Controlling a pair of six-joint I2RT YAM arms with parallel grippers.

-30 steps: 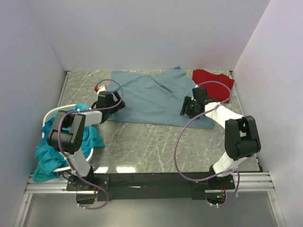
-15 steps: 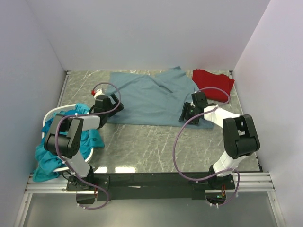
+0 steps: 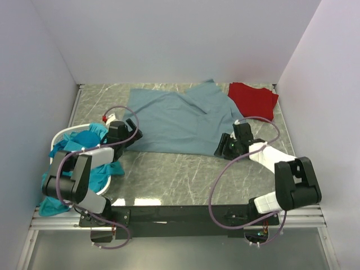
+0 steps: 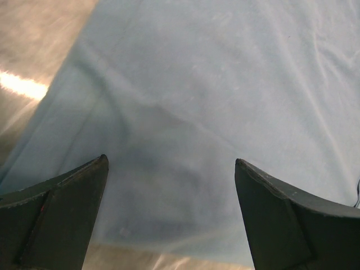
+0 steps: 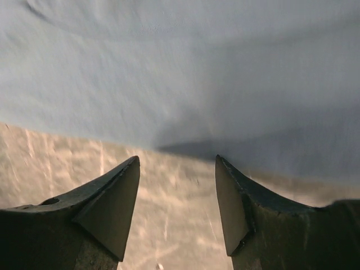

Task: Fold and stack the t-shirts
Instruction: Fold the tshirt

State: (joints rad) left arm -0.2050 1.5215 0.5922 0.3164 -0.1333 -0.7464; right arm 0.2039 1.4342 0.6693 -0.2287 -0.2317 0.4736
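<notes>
Seen from above, a veined marble desk (image 3: 180,174) carries one grey-blue t-shirt (image 3: 180,121), spread flat and soft, with a sleeve creased near its far edge. One red t-shirt (image 3: 254,100) is folded into a rough square at the far right corner, just beside the grey-blue one. Crumpled teal cloth (image 3: 84,152) is heaped in a white basket (image 3: 56,138) at the left; its count cannot be told. The left claw (image 3: 135,129) is set at the shirt's near left corner and the right claw (image 3: 222,147) at its near right corner.

In the left wrist view, the left claw (image 4: 169,163) is spread wide over smooth cloth, nothing pinched.

In the right wrist view, the right claw (image 5: 177,160) is parted over the hem, where cloth meets stone.
</notes>
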